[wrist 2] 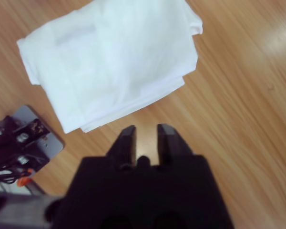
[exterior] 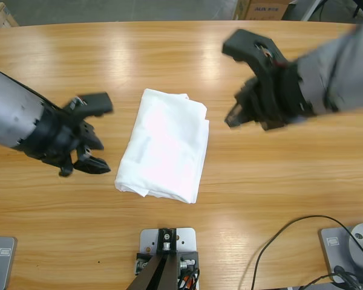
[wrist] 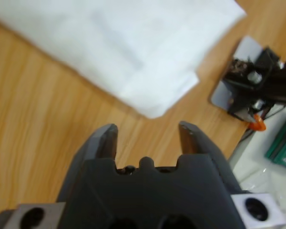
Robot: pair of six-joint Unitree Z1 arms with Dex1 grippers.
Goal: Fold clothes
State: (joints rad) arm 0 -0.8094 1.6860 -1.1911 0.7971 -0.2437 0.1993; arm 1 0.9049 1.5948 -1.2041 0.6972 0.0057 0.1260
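The long wooden table point(exterior: 169, 235) is mostly bare, with the white cotton T-shirt point(exterior: 164, 146) laid folded into a neat rectangle near its middle. The left gripper point(exterior: 89, 134) is held just beside the shirt's one side — jaws spread wide, nothing gripped. The right gripper point(exterior: 239, 112) is kept off the other side, jaws only narrowly parted, also empty.
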